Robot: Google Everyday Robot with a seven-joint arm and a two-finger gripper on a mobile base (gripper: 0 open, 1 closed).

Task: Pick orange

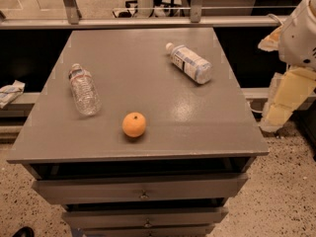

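Note:
The orange (134, 124) is a small round fruit sitting on the grey cabinet top (148, 68), near the front edge and a little left of centre. My gripper (280, 106) hangs at the right edge of the view, off the side of the cabinet and well to the right of the orange. It is a cream-coloured part below the white arm (301, 31). It holds nothing that I can see.
A clear plastic bottle (84, 89) lies on its side left of the orange. A second bottle with a white label (190, 63) lies at the back right. Drawers (143, 189) sit below the top. A metal rail (148, 21) runs behind the cabinet.

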